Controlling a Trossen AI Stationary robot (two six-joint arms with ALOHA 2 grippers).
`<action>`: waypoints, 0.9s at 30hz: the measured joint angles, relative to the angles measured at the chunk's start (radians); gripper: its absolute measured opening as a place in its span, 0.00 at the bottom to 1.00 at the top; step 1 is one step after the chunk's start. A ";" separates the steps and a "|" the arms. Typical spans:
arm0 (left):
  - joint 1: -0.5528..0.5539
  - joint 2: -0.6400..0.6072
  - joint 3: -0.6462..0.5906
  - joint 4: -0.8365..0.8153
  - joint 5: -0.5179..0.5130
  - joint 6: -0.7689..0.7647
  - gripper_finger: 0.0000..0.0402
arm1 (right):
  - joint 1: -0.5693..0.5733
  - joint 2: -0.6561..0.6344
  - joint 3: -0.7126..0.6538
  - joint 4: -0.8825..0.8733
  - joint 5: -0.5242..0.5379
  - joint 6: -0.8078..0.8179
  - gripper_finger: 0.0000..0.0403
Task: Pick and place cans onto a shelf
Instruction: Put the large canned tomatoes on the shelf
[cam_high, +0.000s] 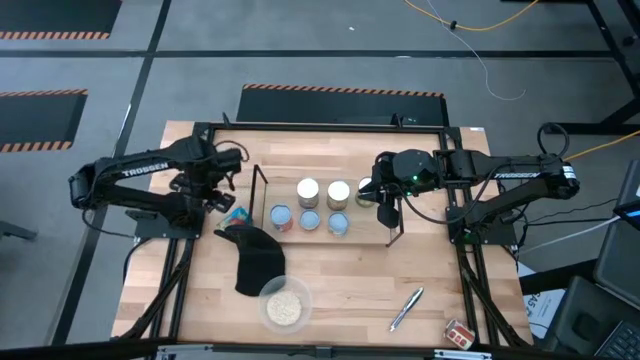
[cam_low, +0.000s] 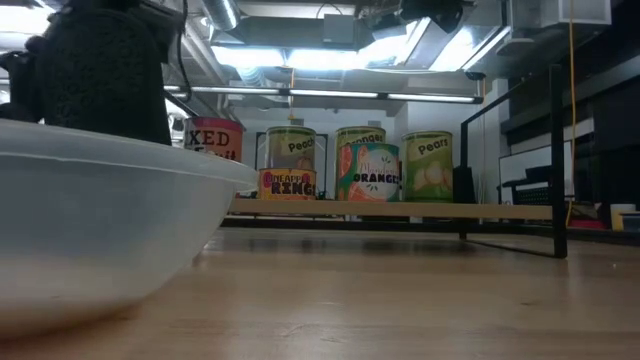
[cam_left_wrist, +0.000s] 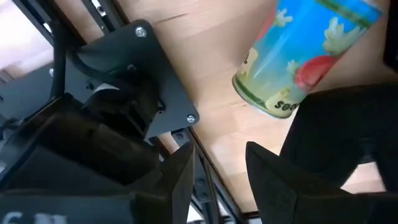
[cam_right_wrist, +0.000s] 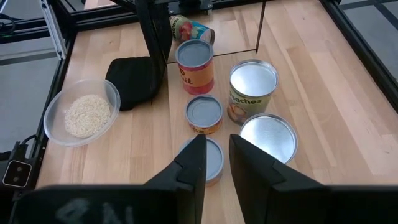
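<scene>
Several cans stand upright on the low shelf, among them a silver-topped one and a pale-blue-topped one. The low view shows the shelf's board with a pears can on it. One blue-labelled can lies on its side on the table left of the shelf. My left gripper is open just left of that can, apart from it. My right gripper is open above the shelf's right end, over the cans; a blue can top shows between its fingers.
A black cloth lies near the lying can. A clear bowl of pale grains stands in front of the cloth. A silver pen and a small red object lie near the front right. A black metal frame borders the tabletop.
</scene>
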 joint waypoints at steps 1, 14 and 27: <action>-0.030 0.000 0.000 -0.001 -0.005 -0.012 0.34 | 0.000 0.000 0.000 0.000 0.000 0.000 0.18; -0.396 -0.003 -0.002 0.020 -0.156 -0.182 0.34 | 0.000 0.000 0.000 0.000 0.000 0.000 0.18; -0.633 -0.003 -0.003 0.075 -0.258 -0.532 0.34 | 0.000 0.000 0.000 0.000 0.000 0.000 0.18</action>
